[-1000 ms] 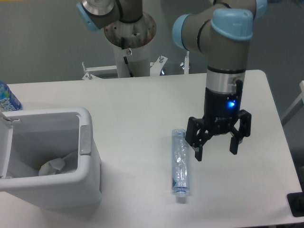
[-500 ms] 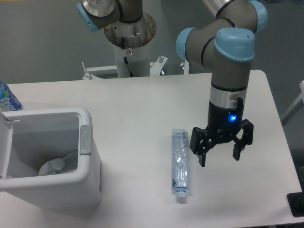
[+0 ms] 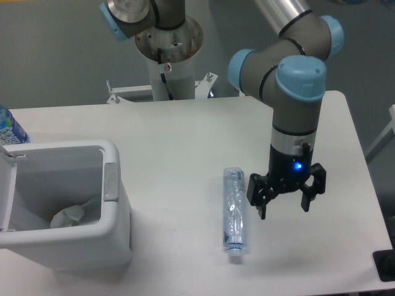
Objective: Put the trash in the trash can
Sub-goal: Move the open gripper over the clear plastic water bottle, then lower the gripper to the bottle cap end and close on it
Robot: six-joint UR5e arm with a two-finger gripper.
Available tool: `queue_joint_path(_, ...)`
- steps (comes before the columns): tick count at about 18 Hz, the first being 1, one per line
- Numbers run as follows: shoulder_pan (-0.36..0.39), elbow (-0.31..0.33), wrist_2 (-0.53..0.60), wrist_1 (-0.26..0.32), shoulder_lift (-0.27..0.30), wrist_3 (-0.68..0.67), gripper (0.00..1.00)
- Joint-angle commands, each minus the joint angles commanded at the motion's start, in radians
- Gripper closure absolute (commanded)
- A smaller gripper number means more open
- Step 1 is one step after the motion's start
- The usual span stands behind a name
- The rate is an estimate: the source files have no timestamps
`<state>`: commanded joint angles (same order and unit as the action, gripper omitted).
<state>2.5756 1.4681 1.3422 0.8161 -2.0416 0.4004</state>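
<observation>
Gripper [image 3: 284,203] hangs over the table [image 3: 185,135] with fingers spread wide, holding nothing, just right of the clear bottle [image 3: 233,209]. Bottle lies flat, cap toward the near edge. Crumpled wrapper [image 3: 69,216] sits inside the white trash can [image 3: 111,185] at near left, lid open. Blue-labelled bottle [image 3: 9,126] at far left edge.

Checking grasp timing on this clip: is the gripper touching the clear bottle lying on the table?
Apart. The fixed camera shows the open gripper beside the bottle, with bare table visible between them.
</observation>
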Motion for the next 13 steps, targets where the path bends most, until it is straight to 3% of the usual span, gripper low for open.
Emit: queue_joint_path(13,-0.121,-0.043,0.083,-0.002,-0.166,0.049,0.00)
